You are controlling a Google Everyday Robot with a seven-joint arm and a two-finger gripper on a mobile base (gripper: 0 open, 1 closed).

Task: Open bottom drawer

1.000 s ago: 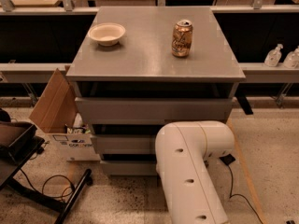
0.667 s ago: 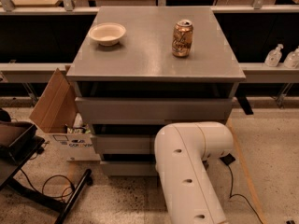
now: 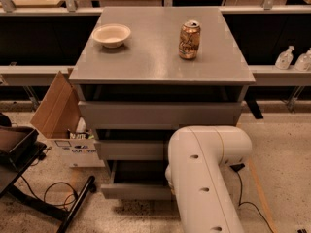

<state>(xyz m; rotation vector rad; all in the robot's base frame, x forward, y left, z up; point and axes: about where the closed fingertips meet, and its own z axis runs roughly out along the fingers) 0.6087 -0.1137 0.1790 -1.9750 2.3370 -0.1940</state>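
The grey cabinet point(image 3: 160, 57) has three drawer fronts. The bottom drawer point(image 3: 133, 191) is the lowest, a plain flat grey front. It stands pulled out toward me, with a dark opening point(image 3: 138, 171) above its front. My white arm point(image 3: 204, 174) comes in from the lower right and covers the drawer's right end. My gripper is hidden behind the arm, near the drawer's right part.
A cream bowl point(image 3: 112, 35) and a gold can point(image 3: 189, 40) stand on the cabinet top. An open cardboard box point(image 3: 58, 113) sits on the floor to the left, beside a black stand and cables point(image 3: 53, 193). Bottles point(image 3: 284, 58) stand on the right shelf.
The bottom drawer's front has moved out toward me, and a dark gap now shows above it. My arm has barely shifted.
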